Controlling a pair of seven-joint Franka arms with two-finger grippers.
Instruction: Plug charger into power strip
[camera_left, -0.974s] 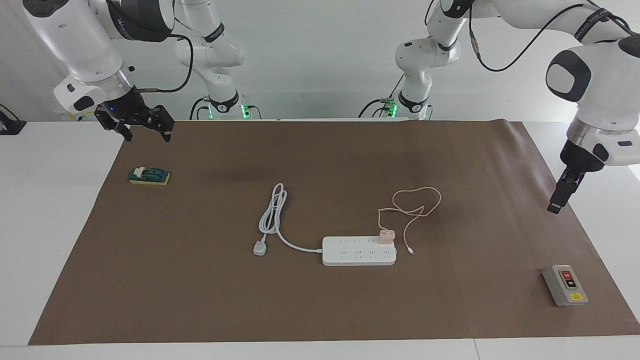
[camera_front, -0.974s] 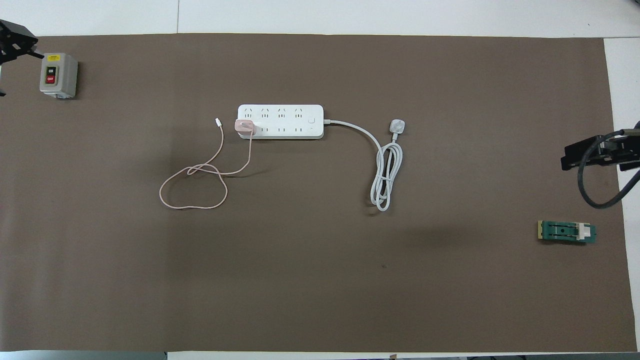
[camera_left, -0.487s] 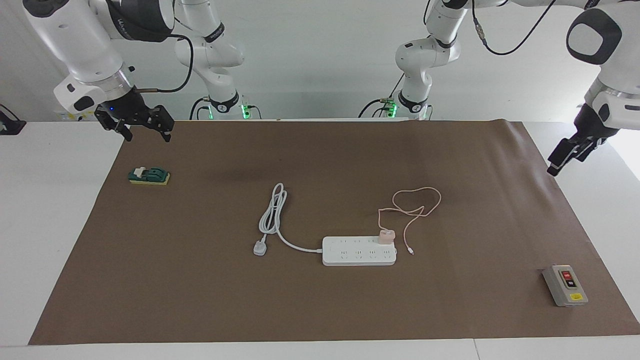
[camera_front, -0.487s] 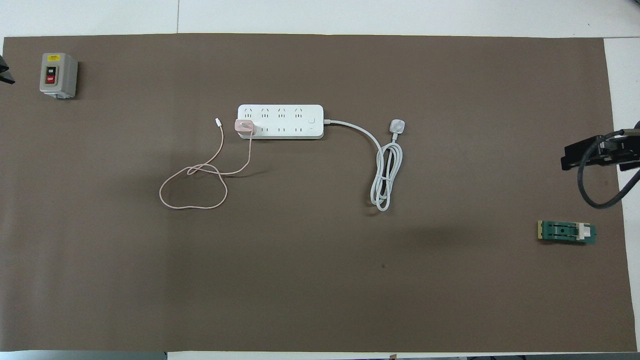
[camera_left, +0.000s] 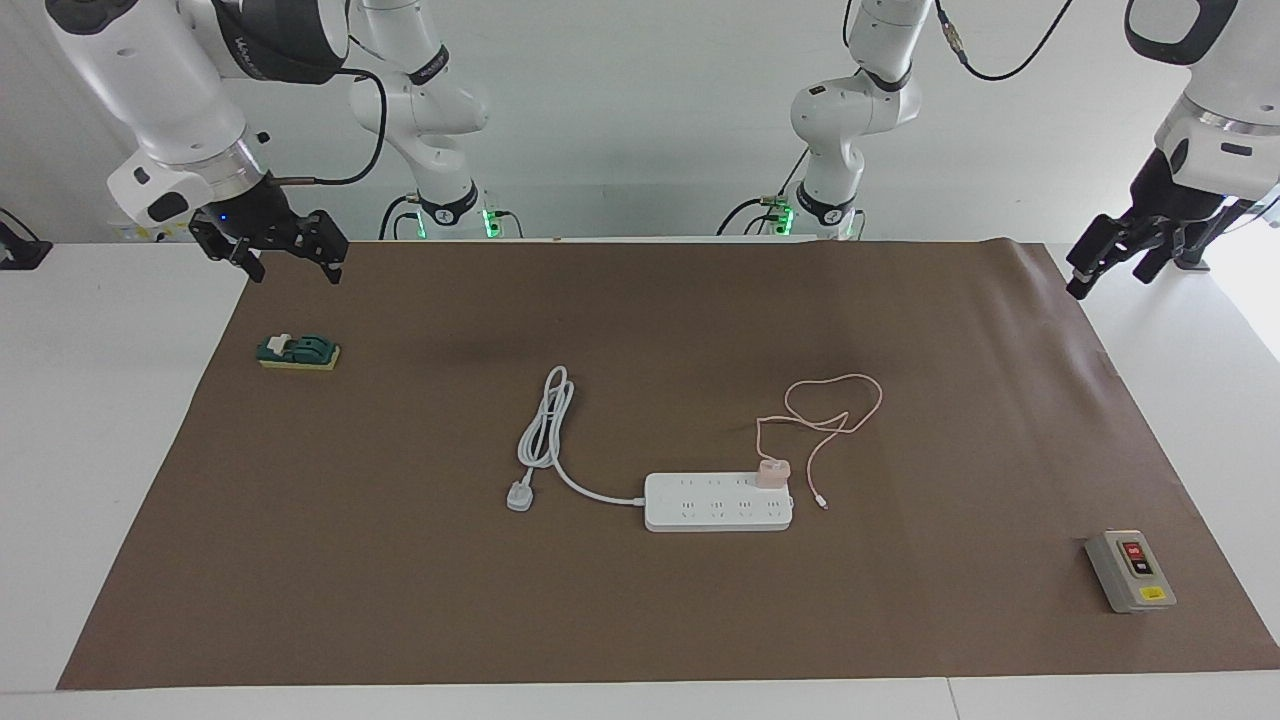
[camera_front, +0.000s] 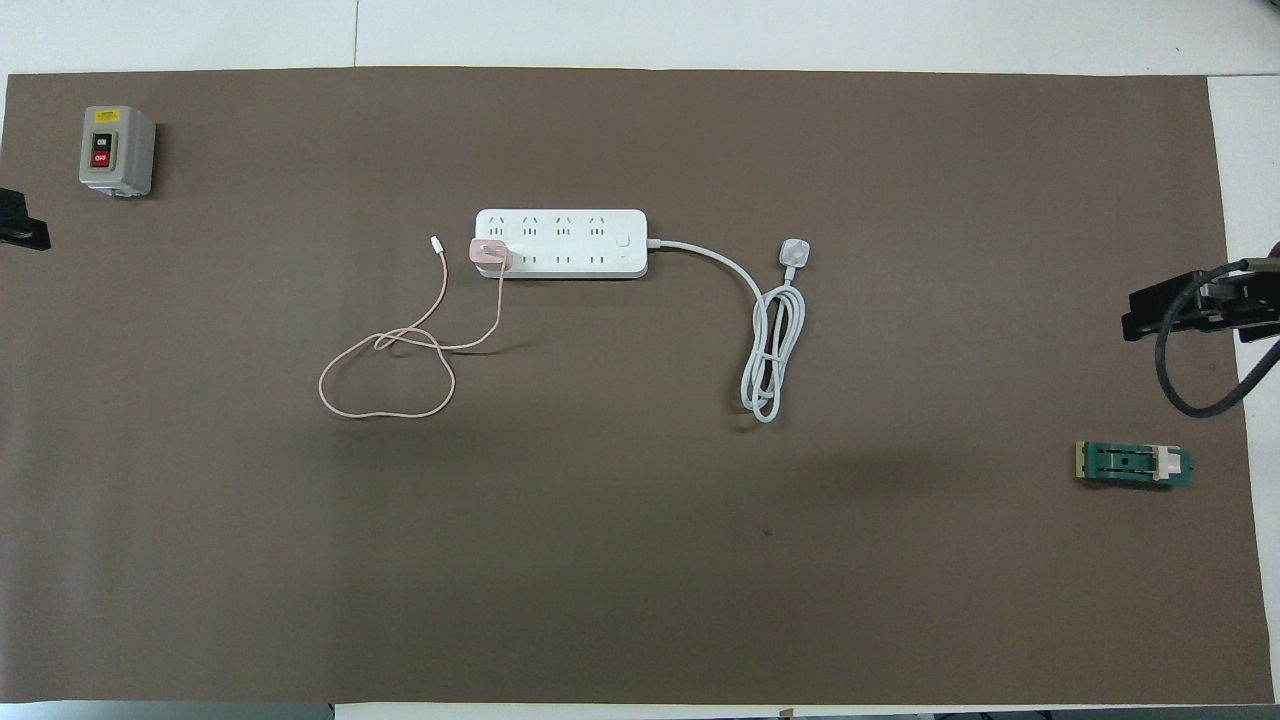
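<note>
Pale-pink cube charger sits on flat white power strip

White glossy arm shells, rounded joints with dark grey caps, silver wrist rings. Black two-finger left gripper and right gripper. Black cables looped along both arms. Green lights at bases, blue light on right wrist.

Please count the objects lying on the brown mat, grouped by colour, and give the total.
White: 1, the long flat white power strip with cord and plug.
Pink: 1, the small pale-pink cube charger with thin cable.
Grey: 1, the grey switch box.
Green: 1, the small green block.
Total: 4
</note>
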